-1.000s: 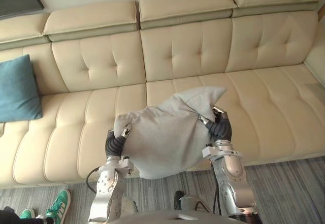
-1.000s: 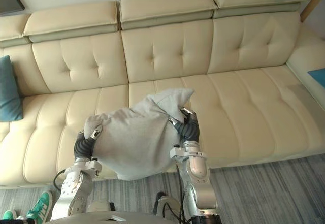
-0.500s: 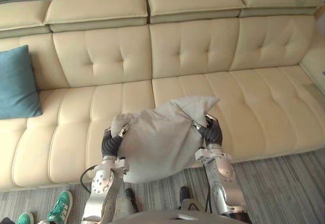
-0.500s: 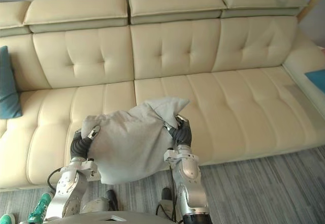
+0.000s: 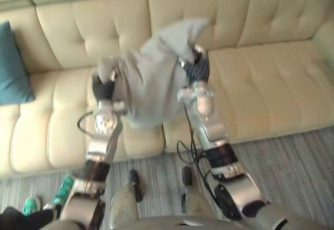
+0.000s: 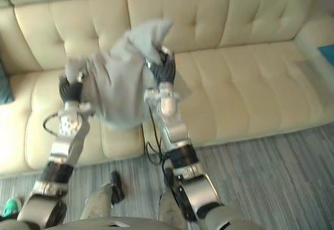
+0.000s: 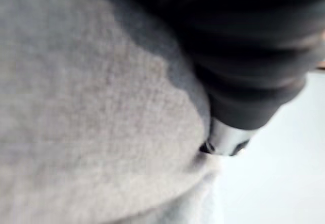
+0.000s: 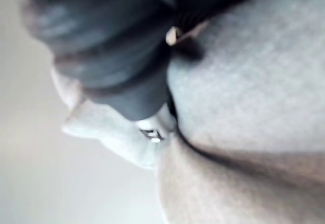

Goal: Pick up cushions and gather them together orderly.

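A grey cushion (image 5: 148,79) hangs in the air over the cream sofa's seat (image 5: 261,79), level with the lower backrest. My left hand (image 5: 103,89) clamps its left edge and my right hand (image 5: 198,69) clamps its right edge, where a corner of cloth sticks up past the fingers. Up close, the left hand (image 7: 244,56) digs into the grey cloth (image 7: 91,107), and the right hand (image 8: 101,41) presses a fold into the cushion (image 8: 244,132). A teal cushion (image 5: 10,68) leans against the backrest at the sofa's far left.
The sofa seat to the right of the cushion is bare. A grey striped rug (image 5: 292,162) lies in front of the sofa. A person's green shoes (image 5: 62,191) stand on the rug at the lower left. A teal patch (image 6: 329,55) shows at the far right.
Both arms have stretched forward and lifted the grey cushion up from the seat's front edge toward the backrest. The camera has also tipped down, showing more floor.
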You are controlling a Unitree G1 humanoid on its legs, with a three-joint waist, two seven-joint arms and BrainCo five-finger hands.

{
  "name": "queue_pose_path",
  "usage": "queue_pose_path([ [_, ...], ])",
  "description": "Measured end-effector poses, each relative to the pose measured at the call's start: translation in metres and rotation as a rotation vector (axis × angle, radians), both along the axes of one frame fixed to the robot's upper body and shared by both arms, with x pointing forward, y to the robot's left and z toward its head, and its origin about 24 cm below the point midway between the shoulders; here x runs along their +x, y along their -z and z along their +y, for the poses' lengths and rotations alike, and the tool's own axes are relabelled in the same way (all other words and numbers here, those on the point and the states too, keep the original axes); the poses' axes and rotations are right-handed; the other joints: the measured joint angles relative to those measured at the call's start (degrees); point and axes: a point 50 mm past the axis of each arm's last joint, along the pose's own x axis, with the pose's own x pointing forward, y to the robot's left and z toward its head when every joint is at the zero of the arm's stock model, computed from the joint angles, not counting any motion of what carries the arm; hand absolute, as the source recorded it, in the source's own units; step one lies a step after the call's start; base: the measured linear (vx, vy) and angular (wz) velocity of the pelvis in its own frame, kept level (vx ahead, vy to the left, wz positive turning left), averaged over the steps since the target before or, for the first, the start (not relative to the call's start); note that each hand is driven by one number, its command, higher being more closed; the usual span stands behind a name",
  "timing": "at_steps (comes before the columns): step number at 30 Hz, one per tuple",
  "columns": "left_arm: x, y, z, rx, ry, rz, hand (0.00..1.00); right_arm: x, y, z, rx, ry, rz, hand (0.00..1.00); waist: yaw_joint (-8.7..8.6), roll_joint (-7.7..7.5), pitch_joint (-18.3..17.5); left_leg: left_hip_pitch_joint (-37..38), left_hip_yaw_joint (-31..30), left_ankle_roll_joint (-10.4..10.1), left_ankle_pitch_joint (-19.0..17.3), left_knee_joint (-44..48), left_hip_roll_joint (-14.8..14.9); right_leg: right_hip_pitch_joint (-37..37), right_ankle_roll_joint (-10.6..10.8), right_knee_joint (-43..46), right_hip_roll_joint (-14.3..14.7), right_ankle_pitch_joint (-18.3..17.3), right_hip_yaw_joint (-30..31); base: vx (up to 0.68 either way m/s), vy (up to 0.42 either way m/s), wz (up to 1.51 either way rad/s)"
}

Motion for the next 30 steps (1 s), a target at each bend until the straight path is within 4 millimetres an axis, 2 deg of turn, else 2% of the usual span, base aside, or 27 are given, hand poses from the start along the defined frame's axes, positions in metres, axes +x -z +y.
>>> queue_pose_path([
  [2, 0.012, -0.033, 0.0, 0.023, -0.02, -0.09, 1.0, 0.002, -0.02, -0.003, 0.029, 0.056, -0.055, 1.0, 0.63, 0.03, 1.1, -0.93, -0.43, -0.15, 1.51, -1.79, -0.36, -1.85, -0.18, 1.16, -0.07, -0.18, -0.6, -0.12, -0.041, 0.2],
  [3, 0.019, -0.059, 0.001, 0.034, -0.036, -0.157, 1.0, 0.003, -0.033, -0.006, 0.061, 0.084, -0.088, 1.0, 1.17, 0.17, 2.0, -1.41, -0.49, -0.28, 2.94, -3.64, -0.78, -3.48, -0.32, 2.18, -0.18, -0.34, -0.69, -0.08, -0.039, 0.13],
  [4, 0.021, -0.07, 0.0, 0.034, -0.039, -0.183, 1.0, 0.003, -0.038, -0.007, 0.074, 0.096, -0.101, 1.0, 1.28, 0.29, 2.25, -1.86, -0.59, -0.25, 3.72, -4.43, -0.98, -4.4, -0.37, 2.61, -0.26, -0.38, -0.8, -0.09, -0.053, 0.21],
  [5, 0.025, -0.101, -0.003, 0.032, -0.049, -0.265, 1.0, 0.003, -0.054, -0.009, 0.109, 0.111, -0.146, 1.0, 1.25, 0.8, 2.77, -3.7, -1.07, -0.17, 5.54, -6.3, -1.36, -7.15, -0.41, 3.54, -0.36, -0.4, -1.42, -0.07, -0.049, 0.26],
  [6, 0.026, -0.12, -0.004, 0.035, -0.061, -0.314, 1.0, 0.002, -0.063, -0.01, 0.133, 0.124, -0.174, 1.0, 1.29, 1.18, 3.06, -5.01, -1.61, -0.4, 6.76, -7.85, -1.59, -8.78, -0.43, 3.73, -0.4, -0.39, -1.92, -0.08, -0.063, 0.3],
  [8, 0.027, -0.146, -0.01, 0.039, -0.06, -0.373, 1.0, 0.001, -0.076, -0.013, 0.176, 0.133, -0.209, 1.0, 1.39, 1.56, 3.94, -5.7, -1.95, -0.81, 9.09, -11.2, -1.89, -10.6, -0.35, 3.84, -0.35, -0.23, -2.37, -0.05, -0.058, 0.23],
  [10, 0.03, -0.176, -0.018, 0.042, -0.06, -0.426, 1.0, 0.0, -0.091, -0.017, 0.278, 0.131, -0.236, 1.0, 1.44, 2.85, 4.89, -6.49, -2.36, -1.04, 13.36, -16.37, -2.07, -13.5, -0.53, 4.91, -0.15, 0.03, -4.09, -0.04, -0.071, 0.23],
  [12, 0.027, -0.192, -0.022, 0.035, -0.05, -0.466, 1.0, -0.002, -0.102, -0.018, 0.331, 0.13, -0.268, 1.0, 1.59, 3.26, 5.16, -7.25, -2.85, -1.49, 15.36, -19.01, -2.07, -15.57, -0.62, 5.55, -0.07, -0.04, -4.58, -0.03, -0.06, 0.11],
  [14, 0.021, -0.214, -0.029, 0.001, -0.029, -0.524, 1.0, -0.006, -0.122, -0.024, 0.403, 0.134, -0.328, 1.0, 1.75, 3.89, 5.54, -8.81, -3.43, -2.09, 18.3, -22.78, -2.03, -19.09, -1.14, 7.52, 0.07, -0.86, -5.53, -0.02, -0.064, 0.15],
  [19, 0.019, -0.223, -0.034, -0.023, -0.014, -0.544, 1.0, -0.011, -0.149, -0.03, 0.453, 0.142, -0.406, 1.0, 2.01, 4.0, 5.66, -12.34, -4.46, -3.48, 20.23, -23.86, -2.09, -24.44, -1.71, 12.37, -0.43, -3.58, -6.85, 0.02, -0.046, 0.19],
  [22, 0.018, -0.226, -0.035, -0.036, -0.012, -0.548, 1.0, -0.012, -0.164, -0.032, 0.464, 0.144, -0.438, 1.0, 2.35, 4.11, 5.77, -16.12, -5.32, -6.62, 23.16, -23.92, -2.22, -28.96, -2.44, 16.81, -1.5, -5.94, -8.22, 0.04, -0.063, 0.35],
  [23, 0.019, -0.225, -0.034, -0.039, -0.014, -0.543, 1.0, -0.011, -0.165, -0.032, 0.459, 0.146, -0.435, 1.0, 2.47, 4.15, 5.98, -16.5, -5.4, -7.08, 23.49, -23.93, -2.22, -29.57, -2.58, 17.57, -1.61, -6.34, -8.36, 0.03, -0.073, 0.37],
  [24, 0.02, -0.225, -0.033, -0.051, -0.017, -0.539, 0.0, -0.01, -0.169, -0.032, 0.45, 0.148, -0.438, 1.0, 2.57, 4.41, 6.84, -17.33, -5.78, -7.37, 24.57, -23.93, -2.41, -30.73, -2.73, 19.18, -1.88, -7.23, -8.46, 0.02, -0.082, 0.35],
  [25, 0.02, -0.225, -0.031, -0.079, -0.019, -0.538, 0.0, -0.008, -0.175, -0.031, 0.437, 0.149, -0.44, 1.0, 2.78, 4.84, 7.21, -19.3, -6.53, -6.35, 25.57, -23.92, -2.95, -33.62, -3.28, 22.04, -2.4, -8.59, -8.72, 0.01, -0.082, 0.34],
  [26, 0.02, -0.225, -0.029, -0.09, -0.02, -0.538, 0.0, -0.008, -0.177, -0.031, 0.435, 0.148, -0.441, 0.0, 2.87, 5.13, 7.52, -19.97, -6.7, -6.32, 25.59, -23.92, -2.94, -34.63, -3.44, 23.0, -2.51, -9.03, -8.91, 0.0, -0.088, 0.37],
  [27, 0.021, -0.225, -0.027, -0.11, -0.02, -0.536, 0.0, -0.006, -0.179, -0.031, 0.427, 0.153, -0.437, 0.0, 2.84, 5.62, 8.41, -21.76, -6.83, -5.97, 25.89, -23.92, -3.1, -37.19, -3.87, 25.6, -3.21, -10.08, -9.67, 0.0, -0.065, 0.23],
  [29, 0.02, -0.226, -0.024, -0.123, -0.026, -0.541, 0.0, -0.007, -0.182, -0.033, 0.423, 0.158, -0.449, 0.0, 2.7, 5.69, 10.22, -23.16, -6.79, -5.31, 26.46, -23.91, -3.23, -39.3, -4.15, 27.63, -3.47, -10.64, -9.67, 0.0, -0.081, 0.19],
  [30, 0.018, -0.23, -0.023, -0.13, -0.026, -0.558, 0.0, -0.012, -0.19, -0.034, 0.416, 0.154, -0.484, 0.0, 2.65, 5.71, 11.72, -23.32, -6.77, -5.26, 26.51, -23.91, -3.25, -39.92, -4.32, 28.43, -3.57, -10.85, -9.6, -0.01, -0.084, 0.11],
])
